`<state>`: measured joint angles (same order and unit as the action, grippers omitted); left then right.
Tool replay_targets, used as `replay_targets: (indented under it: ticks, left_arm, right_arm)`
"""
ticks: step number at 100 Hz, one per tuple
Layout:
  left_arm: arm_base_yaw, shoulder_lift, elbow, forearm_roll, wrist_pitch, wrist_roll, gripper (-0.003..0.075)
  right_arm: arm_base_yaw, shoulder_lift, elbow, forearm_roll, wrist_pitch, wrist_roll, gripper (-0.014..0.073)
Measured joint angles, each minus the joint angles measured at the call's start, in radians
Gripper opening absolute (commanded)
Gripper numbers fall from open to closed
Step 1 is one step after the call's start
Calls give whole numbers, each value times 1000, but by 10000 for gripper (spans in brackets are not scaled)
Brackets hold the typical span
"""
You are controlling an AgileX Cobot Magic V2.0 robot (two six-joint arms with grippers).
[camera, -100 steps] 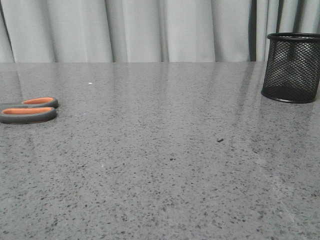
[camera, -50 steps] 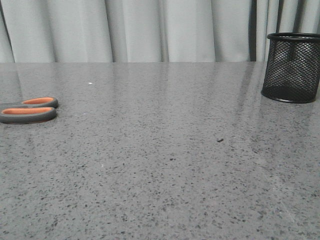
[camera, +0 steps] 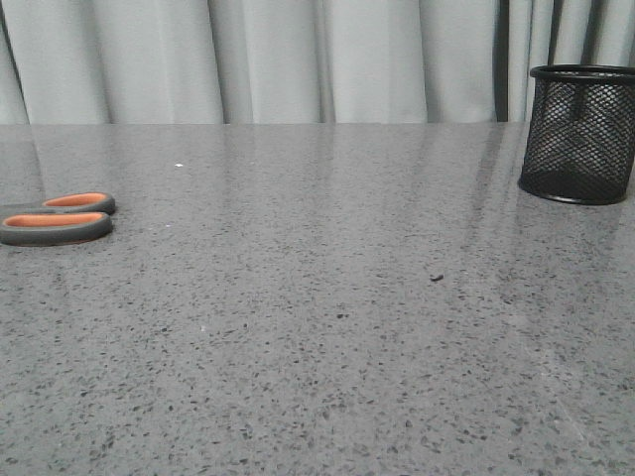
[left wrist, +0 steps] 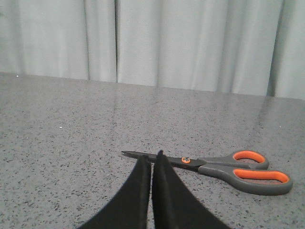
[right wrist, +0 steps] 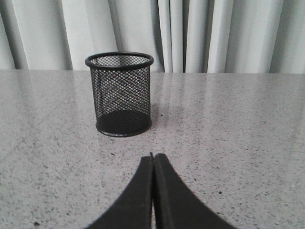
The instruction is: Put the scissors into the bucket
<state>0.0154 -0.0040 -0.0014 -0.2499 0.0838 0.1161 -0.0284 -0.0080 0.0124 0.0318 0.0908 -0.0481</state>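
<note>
The scissors [left wrist: 214, 166] lie flat on the table [camera: 327, 297], well apart from the upright mesh bucket [right wrist: 120, 93]. Left hand [left wrist: 152, 158] and right hand [right wrist: 153, 158] are both closed, empty.

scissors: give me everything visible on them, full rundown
The scissors lie flat on the grey speckled table, at its left edge in the front view, far from the mesh bucket. Two long oval handle loops, dark grey outside with orange lining, look like plastic. The blades are dark, closed together, joined at a pivot screw with an orange spot. Nothing grips them: the left pincer, fingers pressed shut, sits just in front of the blades, contact unclear.
</note>
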Motion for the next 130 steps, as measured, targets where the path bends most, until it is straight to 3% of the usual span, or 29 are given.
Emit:
replay_targets:
  ticks: [21,41,56,80,103,130]
  left_arm:
    - [0,0,0,-75,0,0,-20]
    - [0,0,0,-352,-13,0,-20]
    - [0,0,-2,-471,-13,0,-21]
    - [0,0,-166,-417,127,17,-21]
    - [0,160,-437,-214,387,82,-20]
    - [0,395,-623,-162,560,113,-20]
  right_arm:
    - [0,0,0,144,-42,0,-73]
    - [0,0,0,471,-69,0,-69]
    - [0,0,-7,560,-29,0,-68]
    - [0,34,-176,508,126,0,-68]
    - [0,324,-428,378,394,0,-69]
    - [0,590,-664,345,636,0,-69]
